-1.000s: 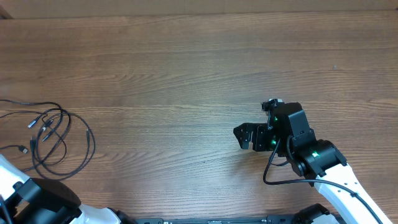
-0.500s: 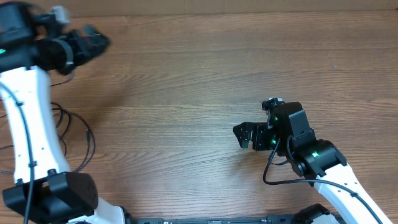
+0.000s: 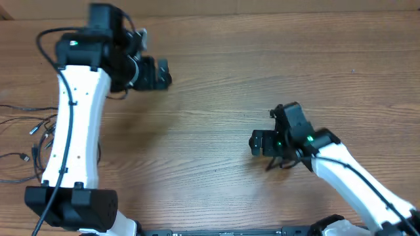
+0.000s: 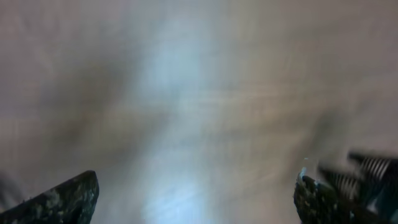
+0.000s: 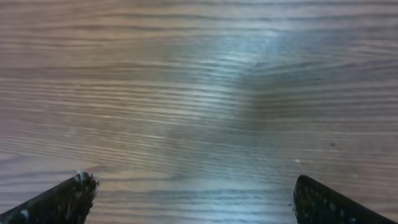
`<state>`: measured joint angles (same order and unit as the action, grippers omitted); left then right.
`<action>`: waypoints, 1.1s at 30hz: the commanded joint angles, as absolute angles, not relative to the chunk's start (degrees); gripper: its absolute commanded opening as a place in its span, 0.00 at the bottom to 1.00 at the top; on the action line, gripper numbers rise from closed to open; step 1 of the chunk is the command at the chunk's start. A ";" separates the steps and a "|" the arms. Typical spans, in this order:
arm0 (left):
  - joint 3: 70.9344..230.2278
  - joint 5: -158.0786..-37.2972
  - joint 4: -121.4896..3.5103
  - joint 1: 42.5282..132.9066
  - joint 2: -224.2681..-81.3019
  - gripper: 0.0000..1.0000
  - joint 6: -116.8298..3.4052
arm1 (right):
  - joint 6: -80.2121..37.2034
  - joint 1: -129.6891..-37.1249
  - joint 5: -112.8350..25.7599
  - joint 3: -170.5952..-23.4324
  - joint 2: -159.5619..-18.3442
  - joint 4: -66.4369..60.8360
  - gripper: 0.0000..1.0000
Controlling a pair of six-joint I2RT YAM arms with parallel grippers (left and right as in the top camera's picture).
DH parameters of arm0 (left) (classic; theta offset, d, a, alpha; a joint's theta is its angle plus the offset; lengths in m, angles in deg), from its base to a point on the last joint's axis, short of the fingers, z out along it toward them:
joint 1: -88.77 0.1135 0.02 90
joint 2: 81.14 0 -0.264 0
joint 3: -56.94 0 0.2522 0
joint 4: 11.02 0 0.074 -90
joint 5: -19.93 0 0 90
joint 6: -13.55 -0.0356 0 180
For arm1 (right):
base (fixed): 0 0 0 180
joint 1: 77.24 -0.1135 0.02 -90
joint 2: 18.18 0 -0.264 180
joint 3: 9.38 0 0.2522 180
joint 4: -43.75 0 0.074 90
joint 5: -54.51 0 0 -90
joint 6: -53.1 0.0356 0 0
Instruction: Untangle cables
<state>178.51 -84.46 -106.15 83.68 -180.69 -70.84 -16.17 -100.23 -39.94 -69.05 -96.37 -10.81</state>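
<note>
The cables (image 3: 29,134) are thin black cords in loose loops with small grey plug tips at the table's far left, partly hidden behind my left arm. My left gripper (image 3: 161,73) is open and empty, high over the upper middle-left of the table, far from the cables. Its wrist view is blurred and shows only bare wood between the fingertips (image 4: 196,196). My right gripper (image 3: 257,143) is open and empty over the table's middle right. Its wrist view shows bare wood between the fingertips (image 5: 193,196).
The wooden table (image 3: 216,59) fills the view. My left arm's white link (image 3: 69,131) stands over the left side next to the cables. A thicker black wire hangs off my right arm (image 3: 275,162).
My left arm has swung up from the bottom left and across to the right, over the upper table. My right gripper has shifted slightly and its arm has turned. The cables lie as before.
</note>
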 commanded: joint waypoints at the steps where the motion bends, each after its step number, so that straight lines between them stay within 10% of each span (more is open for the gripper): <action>1: 178.40 -75.90 -111.98 80.30 -181.14 1.00 -69.07 | -19.60 -100.36 -38.98 -77.94 -97.88 -13.08 1.00; 15: 166.86 -70.67 -112.92 74.48 -173.28 0.99 -66.08 | -22.07 -89.98 -39.00 -88.96 -87.11 -25.06 1.00; 33: 122.95 -63.48 -80.09 74.48 -121.47 0.99 -60.99 | -25.02 -84.66 -40.47 -74.07 -52.20 -24.03 1.00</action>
<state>126.15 -67.59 -81.36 74.59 -127.14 -64.22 -24.39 -84.82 -40.16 -74.49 -55.35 -24.23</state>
